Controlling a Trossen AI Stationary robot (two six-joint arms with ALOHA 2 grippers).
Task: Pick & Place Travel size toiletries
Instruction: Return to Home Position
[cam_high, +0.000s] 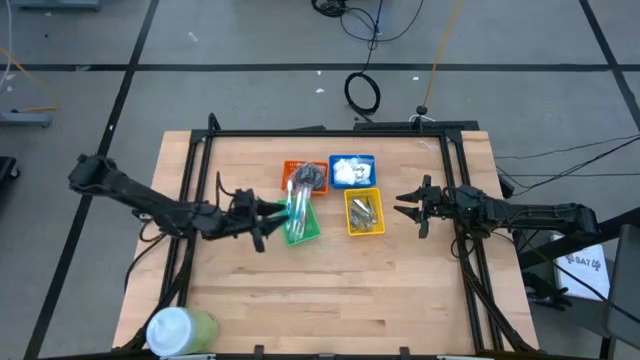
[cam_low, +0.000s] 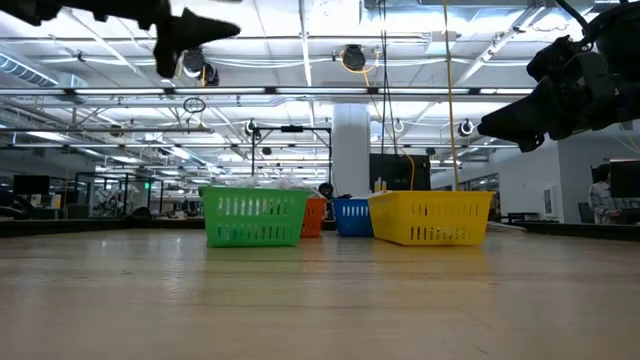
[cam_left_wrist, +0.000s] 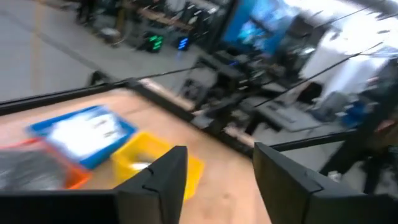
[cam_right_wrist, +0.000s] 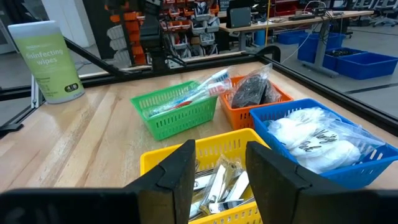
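Observation:
Four small baskets stand mid-table. Toothbrushes (cam_high: 297, 210) lie in the green basket (cam_right_wrist: 177, 112). Dark discs (cam_right_wrist: 252, 92) fill the orange basket (cam_high: 294, 168), white packets (cam_right_wrist: 311, 140) the blue basket (cam_high: 352, 158), and silver clippers (cam_right_wrist: 217, 183) the yellow basket (cam_high: 364, 231). My left gripper (cam_high: 270, 211) hangs high above the table just left of the green basket, open, with nothing between its fingers (cam_left_wrist: 165, 177). My right gripper (cam_high: 405, 205) stands open right of the yellow basket, also with nothing in it.
A white-and-green tub of wipes (cam_high: 180, 330) stands at the table's near left corner. A black frame (cam_high: 330, 133) runs around the table top. Bare wood lies between the baskets and the near edge.

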